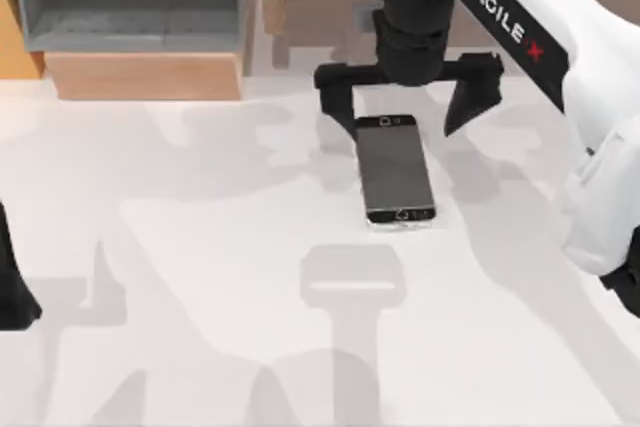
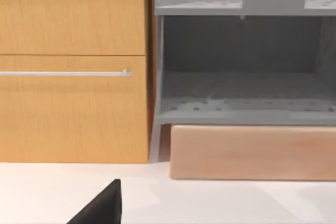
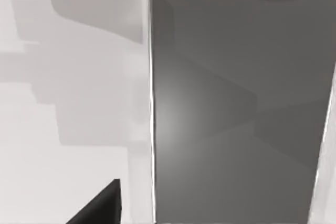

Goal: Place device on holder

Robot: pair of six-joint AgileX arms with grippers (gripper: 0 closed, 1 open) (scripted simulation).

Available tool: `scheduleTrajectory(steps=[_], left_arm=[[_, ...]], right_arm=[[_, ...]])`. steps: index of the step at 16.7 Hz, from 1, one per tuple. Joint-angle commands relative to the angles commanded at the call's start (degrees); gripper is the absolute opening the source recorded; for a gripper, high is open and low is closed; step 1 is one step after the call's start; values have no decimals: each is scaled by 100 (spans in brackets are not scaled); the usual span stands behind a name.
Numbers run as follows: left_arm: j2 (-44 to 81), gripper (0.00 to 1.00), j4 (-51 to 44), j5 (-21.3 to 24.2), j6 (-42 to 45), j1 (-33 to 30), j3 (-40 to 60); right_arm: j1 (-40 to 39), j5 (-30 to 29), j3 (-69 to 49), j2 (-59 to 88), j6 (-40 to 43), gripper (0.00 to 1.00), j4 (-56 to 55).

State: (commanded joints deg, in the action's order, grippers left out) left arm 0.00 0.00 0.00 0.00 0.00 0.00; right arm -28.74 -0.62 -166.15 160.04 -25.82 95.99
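The device [image 1: 396,169], a slim phone with a dark grey screen and a thin silver edge, lies flat on the white table [image 1: 200,247] a little right of centre. My right gripper [image 1: 402,99] hangs open over the phone's far end, one black finger on each side, wider apart than the phone. In the right wrist view the device [image 3: 236,108] is seen from close above, with one black fingertip [image 3: 102,208] beside its silver edge. The left arm [image 1: 12,282] is parked at the table's left edge. The holder is out of view.
A grey open shelf unit [image 1: 130,2] with a pale wooden block [image 1: 145,75] under it stands at the back left. Wooden cabinet fronts [image 2: 73,77] flank it. Soft arm shadows fall across the table in front of the phone.
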Motion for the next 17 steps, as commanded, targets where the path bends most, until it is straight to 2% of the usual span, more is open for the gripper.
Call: scheduleTrajectory(steps=[4, 12, 17], left_arm=[[0, 100, 0, 0, 0, 0, 0], [0, 100, 0, 0, 0, 0, 0], [0, 100, 0, 0, 0, 0, 0]], right_arm=[[-9, 3, 422, -91, 11, 100, -361], [-30, 10, 2799, -567, -5, 100, -2196], [-34, 10, 2981, -598, -8, 100, -2371]])
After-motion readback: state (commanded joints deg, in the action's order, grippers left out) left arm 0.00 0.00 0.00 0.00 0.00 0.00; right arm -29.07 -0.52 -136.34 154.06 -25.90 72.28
